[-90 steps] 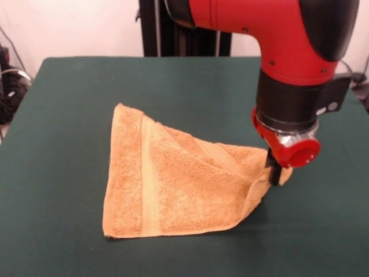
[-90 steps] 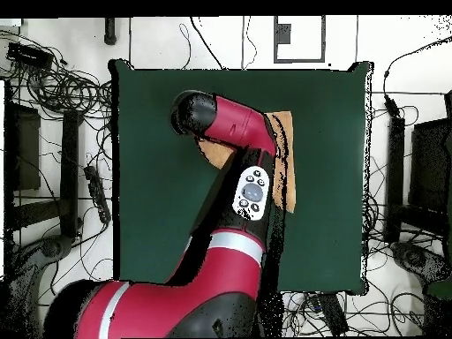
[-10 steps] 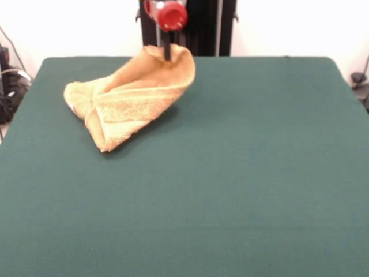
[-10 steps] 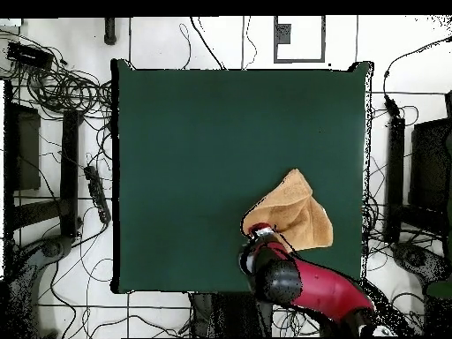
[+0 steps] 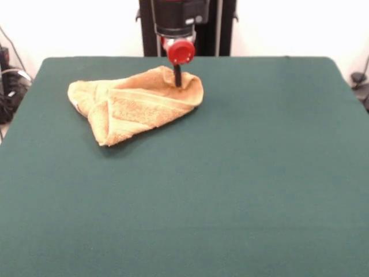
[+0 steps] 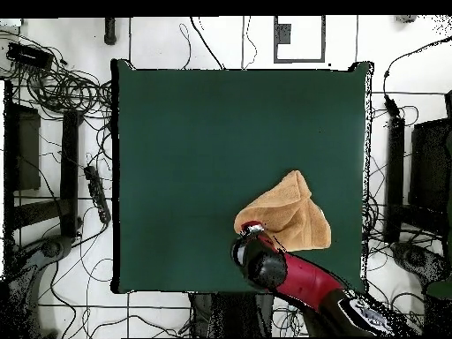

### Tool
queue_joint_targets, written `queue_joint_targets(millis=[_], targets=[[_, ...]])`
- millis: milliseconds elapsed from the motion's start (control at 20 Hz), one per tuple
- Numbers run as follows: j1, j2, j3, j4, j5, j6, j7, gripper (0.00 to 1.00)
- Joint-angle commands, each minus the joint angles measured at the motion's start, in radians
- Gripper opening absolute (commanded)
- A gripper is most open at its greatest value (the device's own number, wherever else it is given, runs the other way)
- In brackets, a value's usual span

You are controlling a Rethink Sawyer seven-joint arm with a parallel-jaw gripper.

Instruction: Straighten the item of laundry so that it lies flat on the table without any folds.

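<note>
The orange-tan washcloth [image 5: 135, 104] lies bunched and folded over itself at the far left of the dark green table [image 5: 259, 173], close to the robot's side. In the overhead view, the washcloth [image 6: 298, 212] is near the table's [image 6: 203, 150] lower right. My gripper [image 5: 177, 81] comes down from above onto the cloth's far right corner. Its dark fingers are together on that raised edge, low over the table. In the overhead view, the gripper [image 6: 252, 230] sits at the cloth's left tip, mostly hidden under the red arm.
The black pedestal [image 5: 222, 29] stands behind the table's far edge. Cables and gear lie off the table's left side [image 5: 8, 86] and all round it in the overhead view [image 6: 62, 88]. The table's edge runs just behind the cloth.
The gripper has come down and a little nearer, lowering the held corner toward the table. Since the earliest frames, the cloth was carried from mid-table to the robot's side and lies more folded.
</note>
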Motion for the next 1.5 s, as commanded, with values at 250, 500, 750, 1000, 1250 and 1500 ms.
queue_joint_targets(millis=[250, 500, 750, 1000, 1250, 1500], targets=[[0.18, 0.041, -0.005, -0.128, 0.282, 0.037, 0.22, 0.0], [0.277, 0.01, -0.026, -0.153, 0.407, 0.114, 0.235, 0.0], [0.34, -0.012, -0.063, -0.167, 0.489, 0.169, 0.218, 0.0], [0.398, -0.014, -0.104, -0.196, 0.55, 0.214, 0.215, 0.0], [0.476, 0.027, -0.154, -0.254, 0.634, 0.232, 0.25, 0.0], [0.604, 0.083, -0.265, -0.356, 0.718, 0.297, 0.299, 0.0]])
